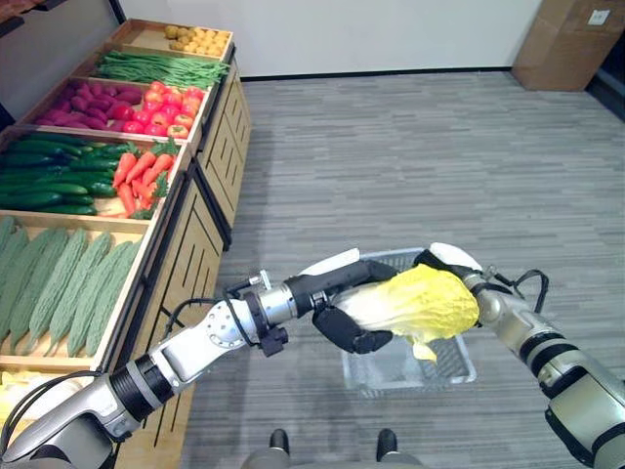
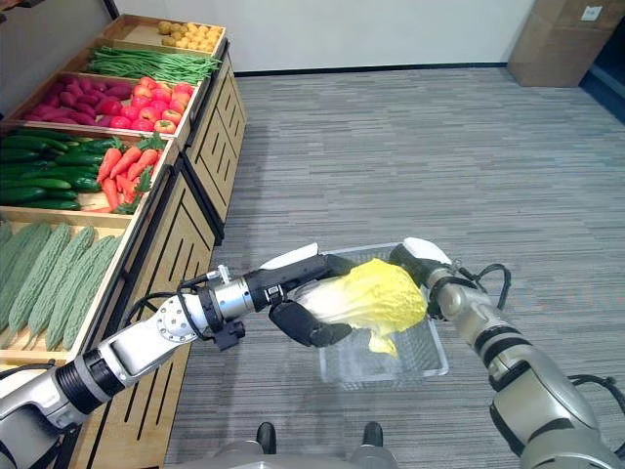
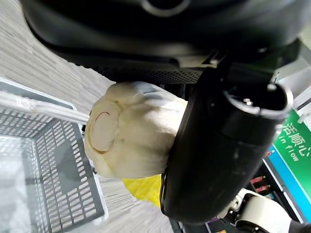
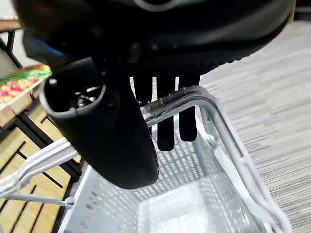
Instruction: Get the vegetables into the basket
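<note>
While my left hand point(image 1: 352, 318) clamps cabbage point(image 1: 415, 303) over basket point(image 1: 454, 366) for drop, right hand point(image 4: 165, 121) hooks handle point(image 4: 180, 104), steadying it.

The cabbage point(image 1: 415, 301) is a pale head with bright yellow crinkled leaves at one end and a whitish stem end with a round cut base. It lies roughly level, held in the air over the basket point(image 1: 454, 369), its leafy end toward the right hand and a loose yellow leaf hanging down from it. The left hand point(image 1: 350, 327) grips its stem end, fingers along its far side and thumb along its near side. The basket is a grey mesh one with a plastic handle, empty, and hangs by that handle from the curled fingers of the right hand point(image 4: 167, 111).
</note>
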Robot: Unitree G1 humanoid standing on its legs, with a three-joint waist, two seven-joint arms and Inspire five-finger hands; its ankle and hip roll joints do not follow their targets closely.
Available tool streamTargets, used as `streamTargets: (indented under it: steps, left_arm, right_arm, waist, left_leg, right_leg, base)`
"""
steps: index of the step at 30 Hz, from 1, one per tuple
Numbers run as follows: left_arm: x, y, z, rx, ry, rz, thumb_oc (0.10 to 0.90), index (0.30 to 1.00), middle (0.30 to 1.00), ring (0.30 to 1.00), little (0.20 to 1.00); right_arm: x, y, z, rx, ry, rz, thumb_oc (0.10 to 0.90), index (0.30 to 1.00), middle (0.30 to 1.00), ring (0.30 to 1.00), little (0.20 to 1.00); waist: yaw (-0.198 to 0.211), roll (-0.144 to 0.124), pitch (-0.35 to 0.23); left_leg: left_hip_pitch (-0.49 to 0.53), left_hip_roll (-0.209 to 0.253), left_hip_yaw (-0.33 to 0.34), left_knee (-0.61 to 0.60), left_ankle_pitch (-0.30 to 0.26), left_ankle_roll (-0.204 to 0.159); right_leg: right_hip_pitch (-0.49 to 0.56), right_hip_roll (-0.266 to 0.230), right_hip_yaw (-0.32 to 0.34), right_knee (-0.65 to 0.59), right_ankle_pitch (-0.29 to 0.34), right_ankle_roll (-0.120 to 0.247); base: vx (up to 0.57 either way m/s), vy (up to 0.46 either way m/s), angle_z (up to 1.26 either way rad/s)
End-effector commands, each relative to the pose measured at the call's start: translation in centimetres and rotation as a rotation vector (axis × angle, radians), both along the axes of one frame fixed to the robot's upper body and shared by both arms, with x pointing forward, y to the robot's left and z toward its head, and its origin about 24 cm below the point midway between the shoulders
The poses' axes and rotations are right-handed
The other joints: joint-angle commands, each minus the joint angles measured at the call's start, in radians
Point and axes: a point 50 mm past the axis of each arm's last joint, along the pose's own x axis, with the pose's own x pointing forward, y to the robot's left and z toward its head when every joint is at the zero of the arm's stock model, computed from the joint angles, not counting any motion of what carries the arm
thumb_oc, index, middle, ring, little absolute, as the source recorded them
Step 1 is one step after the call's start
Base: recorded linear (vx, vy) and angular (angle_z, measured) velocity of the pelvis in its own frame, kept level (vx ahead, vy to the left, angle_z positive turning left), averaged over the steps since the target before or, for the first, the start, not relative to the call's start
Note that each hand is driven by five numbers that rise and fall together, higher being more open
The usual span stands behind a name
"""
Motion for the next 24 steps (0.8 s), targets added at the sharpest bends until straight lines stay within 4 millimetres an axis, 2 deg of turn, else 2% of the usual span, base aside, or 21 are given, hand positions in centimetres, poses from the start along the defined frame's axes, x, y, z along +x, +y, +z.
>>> streamTargets:
  steps: [1,6,11,12,14,24]
  left_arm:
    - [0.3,-1.8,3.6,-0.121,-0.151,-0.097,0.4,0.3,0.3,0.3,0.3]
    - [-0.1,-2.1,3.0,-0.102,-0.158,-0.102,0.4,0.3,0.3,0.3,0.3]
    - [0.3,-2.1,1.4,-0.042,-0.16,-0.063,0.4,0.3,0.3,0.3,0.3]
    - [0.9,-1.9,0.7,-0.005,-0.179,-0.024,0.4,0.3,0.3,0.3,0.3]
    - [1.3,-1.7,0.4,0.012,-0.189,0.003,0.4,0.3,0.3,0.3,0.3]
    - [4.1,0.3,-2.1,0.233,-0.325,0.172,0.4,0.3,0.3,0.3,0.3]
  right_arm:
    - [5.4,1.6,10.0,0.161,-0.381,-0.029,0.4,0.3,0.3,0.3,0.3]
    - [5.8,4.3,11.2,0.295,-0.437,0.029,0.4,0.3,0.3,0.3,0.3]
    - [5.7,6.2,12.2,0.391,-0.465,0.096,0.4,0.3,0.3,0.3,0.3]
    - [5.5,7.0,12.3,0.404,-0.463,0.131,0.4,0.3,0.3,0.3,0.3]
    - [5.5,7.1,12.4,0.403,-0.462,0.143,0.4,0.3,0.3,0.3,0.3]
    - [4.2,10.6,13.2,0.452,-0.45,0.33,0.4,0.3,0.3,0.3,0.3]
  waist:
    - [0.016,-0.05,-0.082]
    - [0.013,-0.05,-0.082]
    - [0.009,-0.054,-0.085]
    - [0.008,-0.057,-0.086]
    - [0.007,-0.058,-0.086]
    - [-0.002,-0.061,-0.095]
  left_leg:
    - [-0.022,0.005,0.005,0.001,-0.041,-0.013]
    - [-0.018,0.004,0.012,0.001,-0.044,-0.012]
    - [-0.016,0.003,0.013,0.001,-0.046,-0.011]
    - [-0.017,0.003,0.015,0.001,-0.046,-0.01]
    - [-0.016,0.003,0.017,0.001,-0.046,-0.01]
    - [-0.01,0.004,0.025,0.001,-0.048,-0.012]
  right_leg:
    - [-0.008,-0.036,0.014,-0.001,0.016,0.022]
    - [-0.006,-0.037,0.017,-0.001,0.015,0.022]
    - [-0.007,-0.036,0.018,-0.001,0.016,0.022]
    - [-0.008,-0.036,0.019,-0.001,0.016,0.022]
    - [-0.008,-0.036,0.019,-0.001,0.016,0.023]
    - [-0.004,-0.038,0.024,-0.001,0.015,0.024]
  base:
    - [0.0,0.0,0.0]
    - [0.0,0.0,0.0]
    - [0.0,0.0,0.0]
    - [0.0,0.004,-0.04]
    - [0.0,0.0,-0.04]
    - [0.0,0.0,-0.01]
